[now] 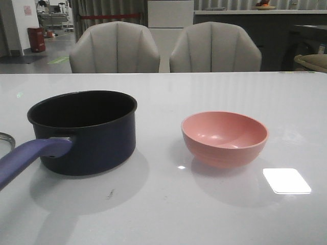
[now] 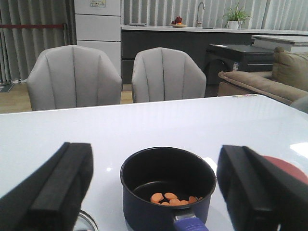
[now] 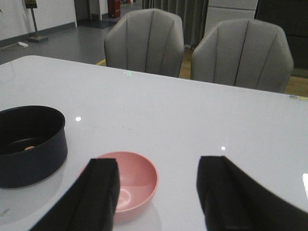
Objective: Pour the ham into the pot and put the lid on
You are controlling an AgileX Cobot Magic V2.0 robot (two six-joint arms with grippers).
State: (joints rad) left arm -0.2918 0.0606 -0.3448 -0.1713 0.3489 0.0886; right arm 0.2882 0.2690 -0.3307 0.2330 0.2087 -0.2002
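Step in hand: pouring judged complete; the ham (image 2: 172, 198) lay on the floor of the pot (image 1: 84, 131), and the pink bowl (image 1: 225, 138) stood upright and empty on the surface (image 1: 204, 214).

Step remaining: covering the pot with the lid (image 1: 5, 140), which was not yet on it.

Pot position: upright on the robot's left half of the surface, handle (image 1: 30, 155) pointing toward the robot and to its left.

Bowl position: to the pot's right, clearly apart from it.

Lid position: only a curved sliver of steel rim showed at the left edge of the front view, beside the handle; a similar curved edge appeared low in the left wrist view. Knob not visible in any view.

Left gripper (image 2: 154, 192): jaws wide apart, holding nothing, hanging behind the pot on the robot's side.

Right gripper (image 3: 156, 199): jaws part open, holding nothing, hanging over the bowl's near side.

Next move, judged: the left arm is the nearer one; it would need to shift left toward the lid, close on the knob, lift, centre the lid over the pot and lower it level onto the rim.

Front view only: neither gripper appeared; the pot's interior read as plain dark, ham hidden by the wall.

Left wrist view only: ham pieces countable as a small cluster near the handle side.

Right wrist view only: the bowl's interior seen bare; one pale spot in the pot, too small to identify.
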